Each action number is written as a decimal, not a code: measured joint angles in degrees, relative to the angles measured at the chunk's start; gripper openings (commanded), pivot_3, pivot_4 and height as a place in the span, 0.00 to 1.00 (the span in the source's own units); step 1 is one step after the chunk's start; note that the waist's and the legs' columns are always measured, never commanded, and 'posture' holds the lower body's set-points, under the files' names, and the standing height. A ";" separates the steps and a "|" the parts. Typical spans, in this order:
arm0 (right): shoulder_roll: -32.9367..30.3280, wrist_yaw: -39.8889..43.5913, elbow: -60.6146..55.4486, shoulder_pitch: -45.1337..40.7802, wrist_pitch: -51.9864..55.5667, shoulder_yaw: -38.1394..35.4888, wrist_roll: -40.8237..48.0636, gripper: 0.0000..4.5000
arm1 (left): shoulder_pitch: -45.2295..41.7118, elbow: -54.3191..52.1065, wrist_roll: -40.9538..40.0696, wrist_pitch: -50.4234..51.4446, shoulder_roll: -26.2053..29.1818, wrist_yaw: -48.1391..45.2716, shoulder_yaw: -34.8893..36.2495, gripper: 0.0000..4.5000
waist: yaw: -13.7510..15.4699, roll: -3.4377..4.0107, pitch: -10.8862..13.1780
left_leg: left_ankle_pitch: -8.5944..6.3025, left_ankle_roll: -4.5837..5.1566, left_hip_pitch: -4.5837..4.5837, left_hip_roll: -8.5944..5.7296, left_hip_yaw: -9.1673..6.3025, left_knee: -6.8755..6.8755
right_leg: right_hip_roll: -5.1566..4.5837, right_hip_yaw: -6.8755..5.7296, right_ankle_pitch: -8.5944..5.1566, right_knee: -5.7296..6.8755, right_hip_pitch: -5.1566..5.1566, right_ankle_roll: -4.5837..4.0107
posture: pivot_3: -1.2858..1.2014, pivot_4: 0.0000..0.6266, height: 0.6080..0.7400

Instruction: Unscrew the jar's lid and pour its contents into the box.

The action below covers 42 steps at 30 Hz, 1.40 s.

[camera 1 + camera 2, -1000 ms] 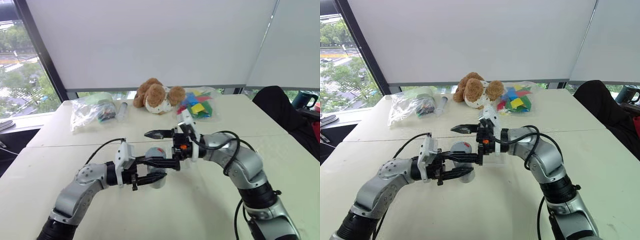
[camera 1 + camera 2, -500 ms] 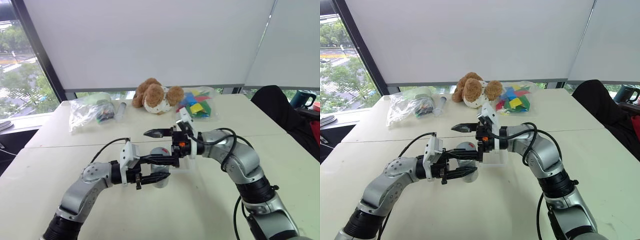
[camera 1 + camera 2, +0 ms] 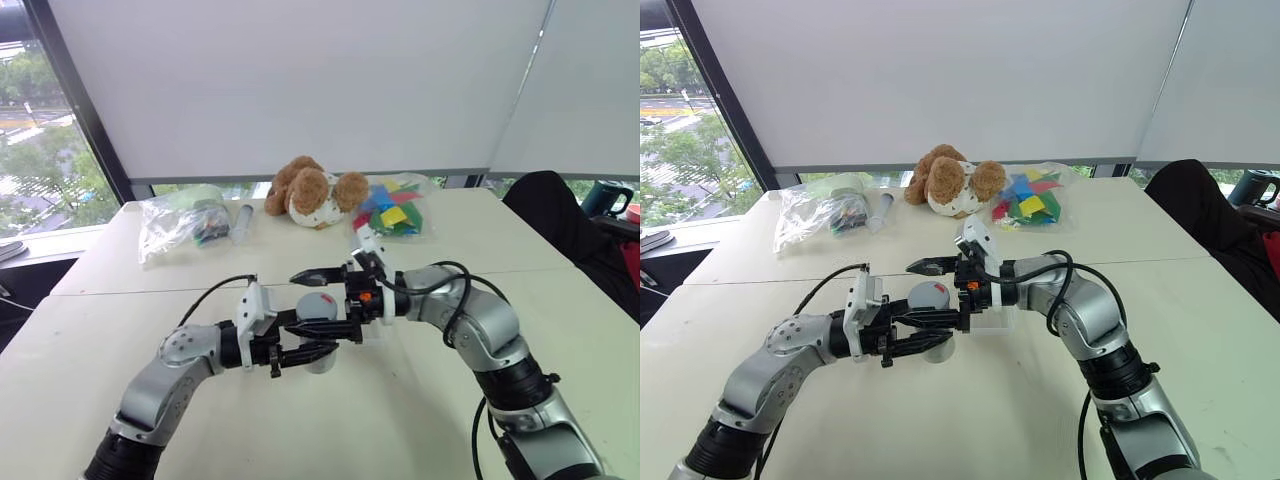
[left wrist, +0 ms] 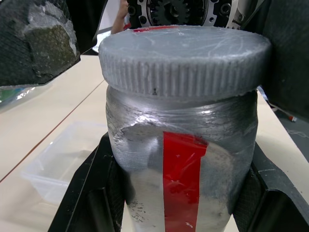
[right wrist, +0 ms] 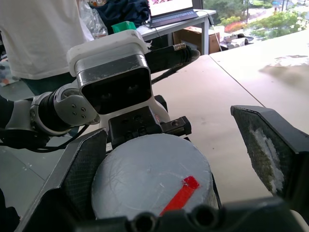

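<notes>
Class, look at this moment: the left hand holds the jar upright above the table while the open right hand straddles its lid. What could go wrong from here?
1. The right hand is open around the lid; closing off-centre could make it slip on the ribbed edge.
2. The left hand alone holds the jar; twisting might spin it in that grip.
3. The box sits off to the side, so bits spilled early would miss it.

Two silver-grey robot arms with black joints and dark two-fingered end effectors

Each arm is built of rounded metallic-grey shells joined by black ribbed collars, with a loose black cable looping along it. The left end effector [image 3: 318, 347] carries a white block-shaped camera housing at its wrist and slim black fingers; the right end effector [image 3: 325, 304] has a white bracket, a small orange mark, exposed gears and black fingers [image 5: 270, 145] faced with textured, whitish-worn pads.
</notes>
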 measured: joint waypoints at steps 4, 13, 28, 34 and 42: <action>-0.42 0.93 1.40 0.38 -0.34 -0.41 0.82 0.99 | 0.07 0.05 0.02 0.01 0.27 0.03 0.07 0.47 | 0.05 0.00 0.00 | 0.00 0.00 0.00 0.00 0.00 0.00 | 0.00 0.00 0.00 0.00 0.01 0.00 | 0.52 0.24 1.00; -4.66 4.06 2.94 4.50 -0.64 -4.17 3.86 0.99 | 0.21 0.69 0.06 0.02 0.66 0.69 0.25 0.47 | 0.07 0.00 0.00 | 0.00 0.00 0.00 0.01 0.05 0.00 | 0.00 0.00 0.00 -0.01 0.02 0.00 | 0.52 0.24 1.00; -8.43 5.53 -1.54 5.49 2.88 -11.23 10.43 0.99 | 1.24 0.35 -0.09 -0.33 1.19 -0.94 0.49 0.47 | 0.05 0.02 0.04 | 0.00 0.01 -0.01 0.07 0.07 0.01 | -0.01 0.00 0.00 -0.03 0.03 0.00 | 0.52 0.24 1.00; -3.65 -0.26 -5.48 3.69 3.86 -4.62 8.08 0.99 | 1.15 0.33 -0.07 -0.32 0.73 -0.34 0.39 0.47 | 0.23 0.02 0.04 | 0.00 0.01 -0.02 0.05 -0.01 0.03 | -0.06 0.00 0.00 -0.03 0.03 0.00 | 0.52 0.24 1.00; -1.87 -2.70 -5.62 3.12 3.04 -1.64 5.00 0.99 | 1.14 0.31 -0.07 -0.31 0.45 0.05 0.02 0.47 | 0.08 0.02 0.04 | 0.00 0.01 -0.02 0.03 0.00 0.02 | -0.05 -0.01 0.00 -0.03 0.02 0.00 | 0.52 0.24 1.00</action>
